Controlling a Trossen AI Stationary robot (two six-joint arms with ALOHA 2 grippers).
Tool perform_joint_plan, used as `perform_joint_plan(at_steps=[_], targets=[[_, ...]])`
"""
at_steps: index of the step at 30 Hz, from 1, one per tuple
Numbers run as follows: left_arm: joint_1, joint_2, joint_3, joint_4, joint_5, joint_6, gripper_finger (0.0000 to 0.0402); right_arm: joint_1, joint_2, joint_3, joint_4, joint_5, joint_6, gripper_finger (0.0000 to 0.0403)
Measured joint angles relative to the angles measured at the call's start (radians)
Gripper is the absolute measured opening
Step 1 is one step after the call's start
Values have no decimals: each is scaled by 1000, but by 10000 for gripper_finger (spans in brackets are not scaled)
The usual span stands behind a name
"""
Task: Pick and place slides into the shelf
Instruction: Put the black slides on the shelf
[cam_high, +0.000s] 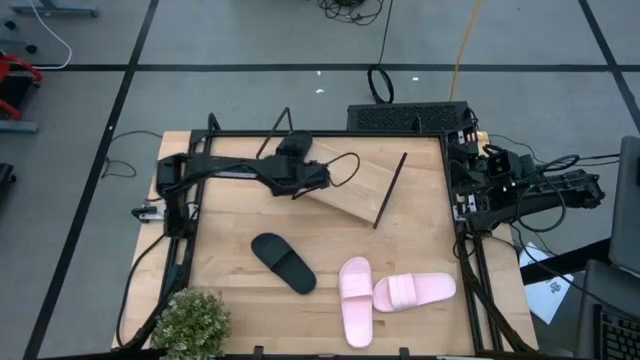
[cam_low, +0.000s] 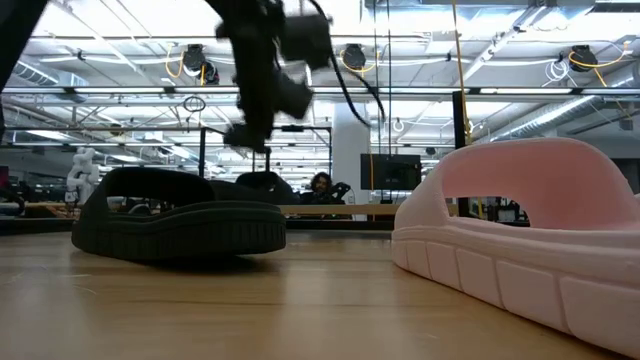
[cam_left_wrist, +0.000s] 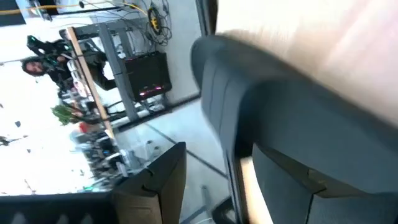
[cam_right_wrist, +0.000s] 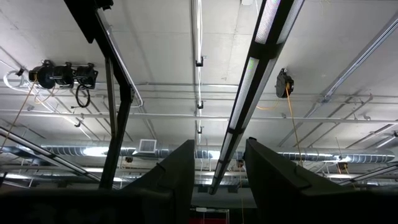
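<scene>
My left gripper (cam_high: 305, 172) hovers at the left end of the shelf (cam_high: 360, 185), a slanted light wood board with a black rod leg. It is open, one finger (cam_left_wrist: 155, 186) a little way from the other. A black slide (cam_left_wrist: 292, 112) fills the left wrist view, lying against the board; in the low view this slide (cam_low: 265, 185) sits below the gripper (cam_low: 248, 135). The other black slide (cam_high: 283, 262) rests sole-down on the table. Two pink slides (cam_high: 355, 300) (cam_high: 413, 291) lie near the near edge, touching. My right gripper (cam_right_wrist: 216, 168) is open, parked at the table's right edge (cam_high: 500, 180), pointing up. My left gripper stands part open at the black slide on the shelf's left end. The slide's strap (cam_left_wrist: 224, 93) lies close beside one finger, but I cannot tell whether that finger touches it. The slide rests on the board, not lifted.
A potted plant (cam_high: 190, 320) stands at the near left corner. A black box (cam_high: 410, 117) sits beyond the far edge. Black frame rails (cam_high: 190, 250) run along the table's left and right sides. Bare tabletop lies between the shelf and the slides.
</scene>
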Motion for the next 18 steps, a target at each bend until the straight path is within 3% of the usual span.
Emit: perform_joint_plan(at_steps=[9, 14, 18], targets=[[-194, -308, 2, -103, 239, -304, 187, 0, -1, 0, -5, 3, -27, 130], [-329, -445, 2, -101, 261, -518, 186, 1, 2, 0, -42, -10, -13, 130], [-431, -532, 2, -94, 259, -696, 186, 1, 41, 0, -76, -108, 73, 130]])
